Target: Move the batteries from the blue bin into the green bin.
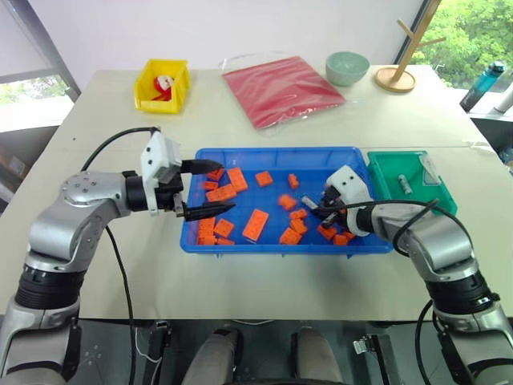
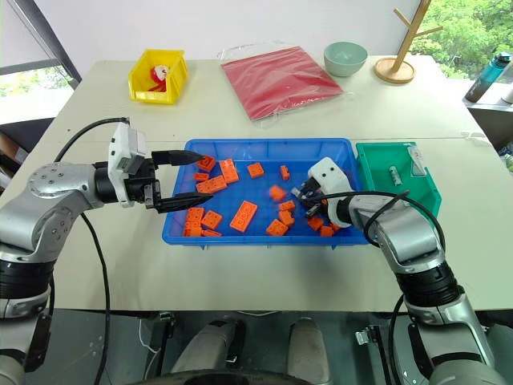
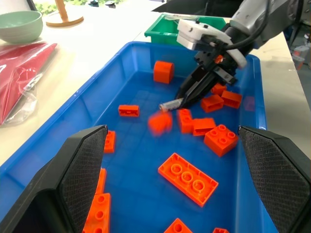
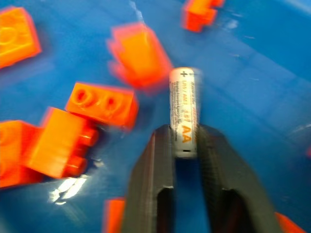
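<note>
- My right fingers [image 4: 184, 145] are closed on one battery [image 4: 184, 109]; it stands out past the tips, held near its lower end, and the printed side faces my wrist camera.
- This grip is down inside the blue bin [image 1: 240, 241], on its right side, with orange bricks [image 1: 255, 224] lying all around the tips. The bricks nearest to the tips look blurred.
- The green bin [image 1: 385, 172] is just beside the blue bin, to the right of my right fingers. One battery [image 1: 406, 186] lies already on its floor, so I judge one is done.
- The one in my grip is not yet moved; I think it must be lifted over the blue rim and carried right to the green bin.
- My left fingers [image 1: 196, 189] are open and empty; they are over the left end of the blue bin, pointing across it toward my right fingers, above bricks.
- Among the bricks I cannot find any other battery, but one could be hidden under them, so I cannot tell if this is the last.
</note>
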Available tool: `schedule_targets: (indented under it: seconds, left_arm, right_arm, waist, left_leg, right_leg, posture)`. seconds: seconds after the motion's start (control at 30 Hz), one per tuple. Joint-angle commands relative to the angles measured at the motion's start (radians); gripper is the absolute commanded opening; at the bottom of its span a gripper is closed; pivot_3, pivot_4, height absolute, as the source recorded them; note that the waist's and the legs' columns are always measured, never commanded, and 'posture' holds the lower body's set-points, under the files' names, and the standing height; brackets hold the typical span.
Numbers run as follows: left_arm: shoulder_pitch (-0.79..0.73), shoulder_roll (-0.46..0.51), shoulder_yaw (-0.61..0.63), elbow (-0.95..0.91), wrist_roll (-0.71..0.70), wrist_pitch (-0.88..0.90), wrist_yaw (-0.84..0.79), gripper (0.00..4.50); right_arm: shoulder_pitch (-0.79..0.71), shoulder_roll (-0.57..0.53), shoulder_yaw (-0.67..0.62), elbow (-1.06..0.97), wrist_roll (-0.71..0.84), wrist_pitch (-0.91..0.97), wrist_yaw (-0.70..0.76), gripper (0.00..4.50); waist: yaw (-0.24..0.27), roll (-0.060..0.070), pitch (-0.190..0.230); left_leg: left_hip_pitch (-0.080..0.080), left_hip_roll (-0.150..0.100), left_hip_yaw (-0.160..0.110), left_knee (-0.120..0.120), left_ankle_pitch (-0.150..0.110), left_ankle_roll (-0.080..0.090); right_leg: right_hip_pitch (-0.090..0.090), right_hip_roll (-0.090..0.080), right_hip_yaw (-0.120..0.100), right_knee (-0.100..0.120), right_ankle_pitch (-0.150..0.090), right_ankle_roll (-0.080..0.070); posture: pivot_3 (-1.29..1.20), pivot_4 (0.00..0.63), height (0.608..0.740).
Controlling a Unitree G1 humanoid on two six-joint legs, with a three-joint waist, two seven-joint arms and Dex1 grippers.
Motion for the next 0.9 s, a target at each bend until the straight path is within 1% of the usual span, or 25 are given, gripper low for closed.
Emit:
schedule_targets:
  seconds: [0.03,0.1,0.2,0.27,0.37,0.43,0.5,0.57,0.6,0.67,0.7,0.73,0.77,0.87,0.9]
  left_arm:
    - [-0.017,-0.002,0.010,0.000,0.006,-0.025,-0.007,4.50]
    - [-0.016,-0.005,0.009,0.003,0.006,-0.028,-0.008,4.50]
    - [-0.009,-0.007,0.009,0.011,0.007,-0.035,-0.013,4.50]
    - [-0.003,-0.003,0.013,0.016,0.007,-0.041,-0.019,4.50]
    - [0.008,0.008,0.023,0.023,0.002,-0.042,-0.031,4.50]
    - [0.011,0.013,0.028,0.028,-0.002,-0.041,-0.037,4.50]
    - [0.011,0.015,0.030,0.034,-0.002,-0.042,-0.041,4.50]
    - [0.004,0.014,0.030,0.041,-0.002,-0.041,-0.042,4.50]
    - [-0.001,0.014,0.030,0.044,-0.002,-0.039,-0.043,4.50]
    - [-0.009,0.016,0.032,0.051,-0.004,-0.036,-0.045,4.50]
    - [-0.013,0.017,0.035,0.054,-0.008,-0.032,-0.045,4.50]
    - [-0.019,0.018,0.043,0.055,-0.020,-0.019,-0.041,4.50]
    - [-0.024,0.019,0.052,0.058,-0.030,-0.008,-0.037,4.50]
    - [-0.031,0.037,0.080,0.077,-0.042,0.006,-0.039,4.50]
    - [-0.031,0.049,0.091,0.084,-0.044,0.010,-0.044,4.50]
  right_arm:
    - [-0.056,-0.054,-0.136,-0.108,0.071,0.069,0.029,0.42]
    - [-0.081,-0.106,-0.208,-0.128,0.104,0.112,0.052,0.42]
    - [-0.122,-0.212,-0.338,-0.113,0.142,0.168,0.083,0.42]
    - [-0.126,-0.265,-0.392,-0.095,0.150,0.186,0.088,0.42]
    - [-0.053,-0.368,-0.470,-0.060,0.135,0.168,0.111,0.42]
    - [0.004,-0.393,-0.507,-0.045,0.129,0.161,0.110,0.42]
    - [0.061,-0.393,-0.527,-0.039,0.126,0.139,0.106,0.42]
    - [0.110,-0.365,-0.534,-0.033,0.113,0.119,0.078,1.18]
    - [0.131,-0.349,-0.533,-0.032,0.108,0.106,0.064,1.46]
    - [0.166,-0.335,-0.521,-0.027,0.088,0.059,0.045,2.38]
    - [0.176,-0.331,-0.518,-0.022,0.082,0.036,0.042,2.91]
    - [0.182,-0.329,-0.523,-0.013,0.084,0.005,0.053,3.40]
    - [0.190,-0.330,-0.532,-0.005,0.091,-0.029,0.075,3.80]
    - [0.255,-0.381,-0.577,0.031,0.109,-0.193,0.228,3.80]
    - [0.290,-0.405,-0.609,0.056,0.113,-0.269,0.310,3.80]
  waist:
    - [0.000,0.000,0.000]
    - [0.001,0.000,0.000]
    - [0.004,0.000,0.000]
    - [0.004,0.000,0.000]
    - [0.003,0.000,0.000]
    - [0.004,0.000,0.000]
    - [0.003,0.000,0.000]
    - [0.003,0.000,0.000]
    - [0.002,0.000,0.000]
    - [0.001,0.000,0.000]
    - [0.001,0.000,0.000]
    - [0.001,0.000,0.000]
    - [0.001,0.000,0.000]
    - [0.003,0.000,0.000]
    - [0.003,0.000,0.000]
  left_leg:
    - [0.000,0.000,0.000,0.000,0.000,0.000]
    - [0.000,0.000,0.000,0.000,0.000,0.000]
    - [0.000,0.000,0.000,0.000,0.000,0.000]
    - [0.000,0.000,0.000,0.000,0.000,0.000]
    - [0.000,0.000,0.001,0.000,0.000,0.000]
    - [0.000,0.000,0.001,0.000,0.000,0.000]
    - [0.000,0.000,0.001,0.000,0.000,0.000]
    - [0.000,0.000,0.002,0.000,0.000,0.000]
    - [0.000,0.001,0.002,0.000,0.000,0.000]
    - [0.000,0.001,0.002,0.000,0.000,0.000]
    - [0.000,0.001,0.002,0.000,0.000,0.000]
    - [0.000,0.001,0.002,0.000,0.000,0.000]
    - [0.000,0.001,0.002,0.000,0.000,0.000]
    - [0.000,0.001,0.002,0.000,0.000,0.000]
    - [0.000,0.001,0.002,0.000,0.000,0.000]
  right_leg:
    - [0.000,0.000,0.000,0.000,0.000,0.000]
    - [0.000,0.000,0.000,0.000,0.000,0.000]
    - [0.000,0.000,0.000,0.000,0.000,0.000]
    - [0.000,0.000,0.000,0.000,0.000,0.000]
    - [0.000,0.000,0.000,0.000,0.000,0.000]
    - [0.001,0.000,0.000,0.000,0.000,0.000]
    - [0.001,0.000,0.000,0.000,0.000,0.000]
    - [0.001,-0.001,0.000,0.000,0.000,0.000]
    - [0.001,0.000,0.000,0.000,0.000,0.000]
    - [0.000,0.000,0.000,0.000,0.000,0.000]
    - [0.000,0.000,0.000,0.000,0.000,0.000]
    - [0.000,-0.001,0.000,0.000,0.000,0.000]
    - [0.000,0.000,0.000,0.000,0.000,0.000]
    - [0.000,0.000,0.000,0.000,0.000,0.000]
    - [0.000,0.000,0.000,0.000,0.000,0.000]
  posture:
    - [0.00,0.150,0.717]
    - [0.00,0.150,0.717]
    - [0.00,0.150,0.717]
    - [0.00,0.150,0.717]
    - [0.00,0.150,0.717]
    - [0.00,0.150,0.717]
    - [0.00,0.150,0.717]
    - [0.00,0.150,0.717]
    - [0.00,0.150,0.717]
    - [0.00,0.150,0.717]
    - [0.00,0.150,0.717]
    - [0.00,0.150,0.717]
    - [0.00,0.150,0.717]
    - [0.00,0.150,0.717]
    - [0.00,0.150,0.717]
